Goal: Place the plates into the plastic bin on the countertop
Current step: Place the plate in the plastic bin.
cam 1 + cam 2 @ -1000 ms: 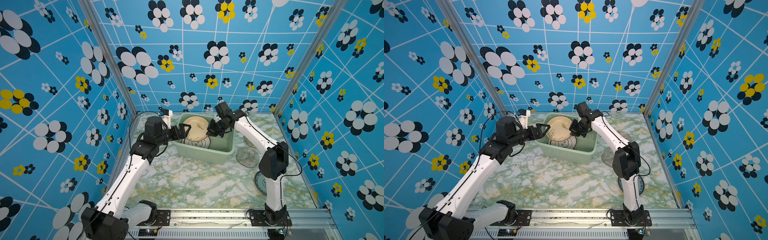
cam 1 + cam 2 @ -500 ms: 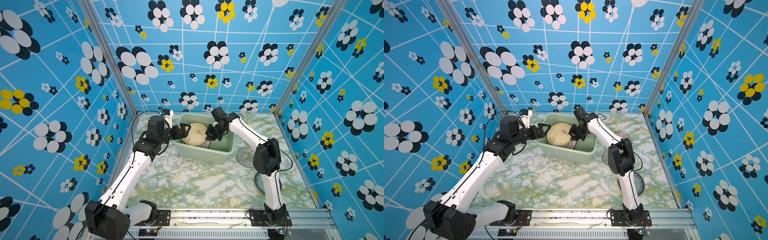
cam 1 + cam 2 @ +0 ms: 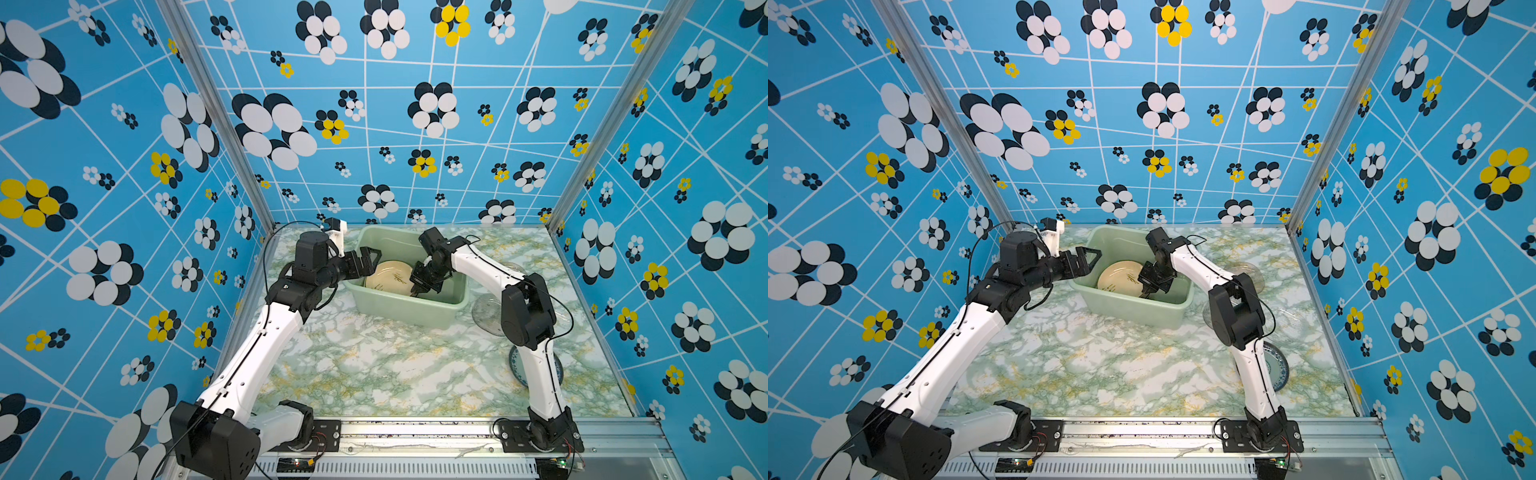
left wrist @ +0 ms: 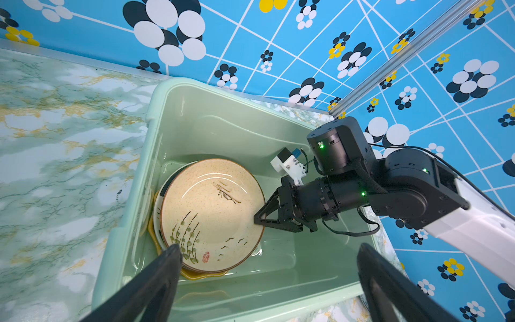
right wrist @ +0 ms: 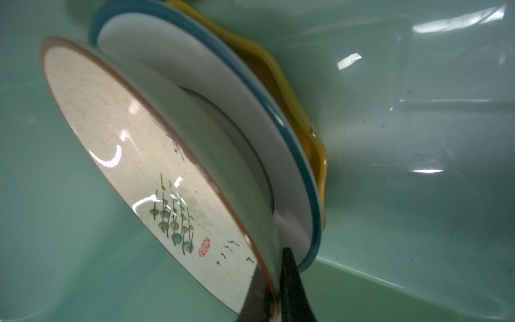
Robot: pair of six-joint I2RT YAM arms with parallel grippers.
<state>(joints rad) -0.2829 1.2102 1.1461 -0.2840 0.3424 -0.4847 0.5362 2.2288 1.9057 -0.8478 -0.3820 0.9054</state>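
The right arm reached down into the plastic bin (image 3: 407, 312). The right gripper (image 4: 257, 220) was clamped on the rim of the cream plate (image 4: 211, 214), which sat tilted on a white dark-rimmed plate (image 5: 167, 55) and a yellow plate (image 5: 278, 78) inside the bin. The left gripper (image 3: 371, 264) hung at the bin's left rim, jaws fully spread and holding nothing. The right arm partly covered a clear glass plate (image 3: 484, 311) and a blue-white plate (image 3: 1277, 368) on the countertop (image 3: 374, 365).

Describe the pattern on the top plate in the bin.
The cream plate: speckled, brown rim, green plant sprigs, red seal; clearest in left wrist view.
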